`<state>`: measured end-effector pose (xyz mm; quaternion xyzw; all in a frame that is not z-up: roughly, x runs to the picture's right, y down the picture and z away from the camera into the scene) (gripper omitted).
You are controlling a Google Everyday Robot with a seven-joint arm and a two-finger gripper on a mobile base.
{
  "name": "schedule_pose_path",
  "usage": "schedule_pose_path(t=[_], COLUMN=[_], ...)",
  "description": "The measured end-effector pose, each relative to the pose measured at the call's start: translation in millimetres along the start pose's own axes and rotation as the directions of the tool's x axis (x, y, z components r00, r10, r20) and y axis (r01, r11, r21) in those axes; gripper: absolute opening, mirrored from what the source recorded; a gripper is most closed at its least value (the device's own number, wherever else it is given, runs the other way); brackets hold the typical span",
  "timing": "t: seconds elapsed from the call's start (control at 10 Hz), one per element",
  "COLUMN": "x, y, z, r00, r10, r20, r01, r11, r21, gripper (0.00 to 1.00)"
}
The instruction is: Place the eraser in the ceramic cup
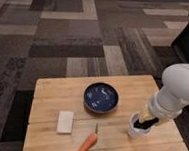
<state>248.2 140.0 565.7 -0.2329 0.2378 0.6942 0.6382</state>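
The white ceramic cup (134, 130) stands on the wooden table (51, 93), right of the dark blue bowl (101, 99). My gripper (144, 124) reaches down into the cup's mouth from the upper right, at the end of the white arm (179, 95). Something dark shows at the cup's opening, but I cannot tell the eraser from the gripper's own tips, so the eraser is hidden.
A pale beige block (65, 121) lies at the front left. An orange carrot (86, 146) with a green stem lies at the front middle. The table's right edge is just right of the cup. Patterned carpet surrounds the table.
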Motion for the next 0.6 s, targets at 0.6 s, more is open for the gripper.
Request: schedule_pose_path(t=[0.6], x=[-0.1], y=[0.0], z=[-0.1], r00=[1.000], r10=[0.000], r20=[0.000], r01=[0.000], r11=[1.000], r21=[0.000], gripper=[0.80])
